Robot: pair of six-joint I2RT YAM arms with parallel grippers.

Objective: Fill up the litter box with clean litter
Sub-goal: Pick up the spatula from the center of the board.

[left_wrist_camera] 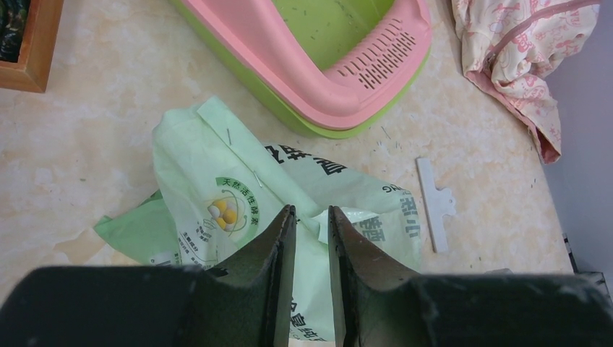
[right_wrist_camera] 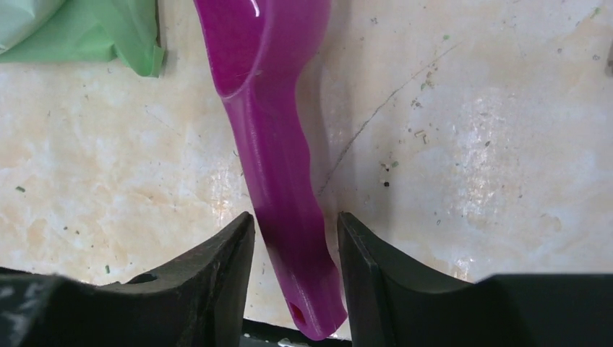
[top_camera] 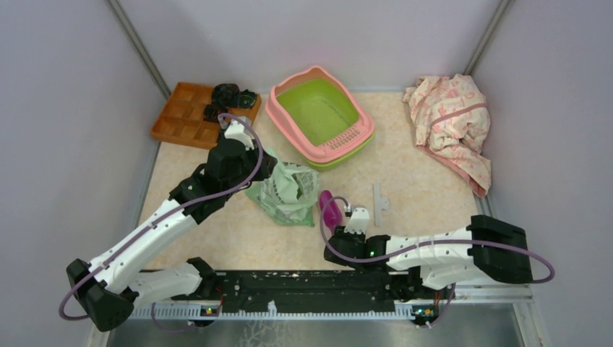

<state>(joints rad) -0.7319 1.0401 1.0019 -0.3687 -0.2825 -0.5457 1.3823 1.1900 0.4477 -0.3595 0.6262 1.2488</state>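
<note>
Left gripper (left_wrist_camera: 311, 210) over bag (left_wrist_camera: 217, 181), jaws narrow; I cannot tell its grasp. Right gripper (right_wrist_camera: 296, 217) closing, straddling scoop (right_wrist_camera: 271, 144), 6 o'clock of litter box (top_camera: 285, 123).

The litter box (left_wrist_camera: 275, 58) is moulded plastic, smooth with a low sheen on the pink rim and the lime basin; the scoop (right_wrist_camera: 278, 166) is high-gloss magenta plastic. The bag (left_wrist_camera: 217, 181) is thin, creased plastic film with a printed face. The table (right_wrist_camera: 470, 144) is a smooth, semi-gloss marbled surface with fine scratches, carrying a matt wooden tray (top_camera: 184, 116) at the far left corner and soft printed cloth (top_camera: 452, 123) at the far right corner.
</note>
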